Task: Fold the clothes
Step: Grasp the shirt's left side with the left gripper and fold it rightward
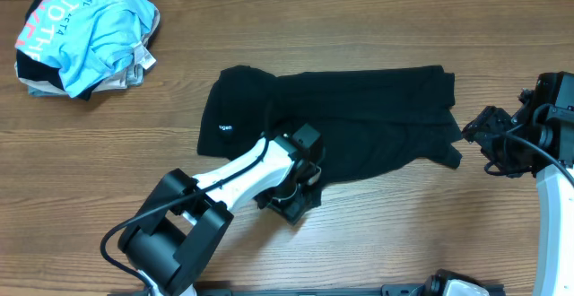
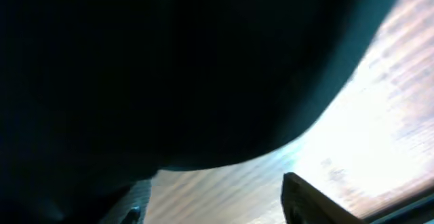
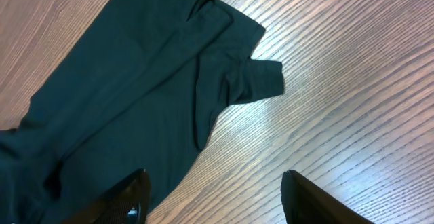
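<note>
The black polo shirt (image 1: pixel 350 121) lies partly folded across the middle of the table, its small white logo at the left end. My left gripper (image 1: pixel 291 202) is open at the shirt's near edge; in the left wrist view the black fabric (image 2: pixel 169 68) fills most of the frame, just above the spread fingers (image 2: pixel 210 207). My right gripper (image 1: pixel 480 134) is open and empty beside the shirt's right end. The right wrist view shows the shirt's edge (image 3: pixel 122 102) and a small flap, with bare wood between the fingers (image 3: pixel 213 197).
A pile of other clothes topped by a light-blue T-shirt (image 1: pixel 85 31) sits at the back left corner. The wooden table (image 1: pixel 404 233) surrounds the shirt. The left arm's base (image 1: pixel 170 242) stands at the front edge.
</note>
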Robot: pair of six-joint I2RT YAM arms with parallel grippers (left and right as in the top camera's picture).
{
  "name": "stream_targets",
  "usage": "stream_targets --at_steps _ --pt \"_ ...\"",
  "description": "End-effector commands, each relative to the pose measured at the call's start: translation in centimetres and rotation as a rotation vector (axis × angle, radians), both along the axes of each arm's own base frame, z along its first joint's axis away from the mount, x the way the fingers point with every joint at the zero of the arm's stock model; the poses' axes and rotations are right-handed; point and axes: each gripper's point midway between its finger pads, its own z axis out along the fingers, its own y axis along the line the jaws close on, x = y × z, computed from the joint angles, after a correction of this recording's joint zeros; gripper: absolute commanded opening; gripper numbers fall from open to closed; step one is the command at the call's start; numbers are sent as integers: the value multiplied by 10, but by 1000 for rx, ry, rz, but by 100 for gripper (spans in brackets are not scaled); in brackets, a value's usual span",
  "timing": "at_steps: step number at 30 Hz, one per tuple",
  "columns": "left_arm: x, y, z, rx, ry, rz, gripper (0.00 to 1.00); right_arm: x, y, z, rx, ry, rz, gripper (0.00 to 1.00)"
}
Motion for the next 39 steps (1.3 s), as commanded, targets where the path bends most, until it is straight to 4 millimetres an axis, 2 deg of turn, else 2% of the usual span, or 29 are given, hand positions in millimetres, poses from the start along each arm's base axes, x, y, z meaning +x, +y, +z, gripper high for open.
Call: stream_targets --at_steps 1,6,14,20,23,26,29,35,37,39 --pt "37 0 12 66 -149 31 69 2 1 0 6 -6 -4 66" --pt "50 -9 12 30 -199 33 71 3 0 1 4 -11 -3 66" --pt "52 -19 5 -6 -199 33 70 6 -1 2 0 -23 -2 66" --pt "47 -25 5 -41 -170 35 63 4 -6 1 -28 -15 -12 66" --pt "50 -22 5 -24 -187 33 68 4 -5 0 -27 -13 -12 66" --pt "70 -9 6 31 -268 51 71 4 -6 -3 -25 -5 -12 66" --pt "92 -3 16 23 -309 97 72 4 -5 -10 -19 14 -12 66" --pt "147 16 48 -33 -387 231 82 2 -4 -26 -2 65 -9 66" --pt "154 21 60 -58 -370 240 89 2 -4 -29 0 72 -9 66" --pt "152 23 73 -82 -327 251 90 3 -4 -28 -1 69 -9 66"
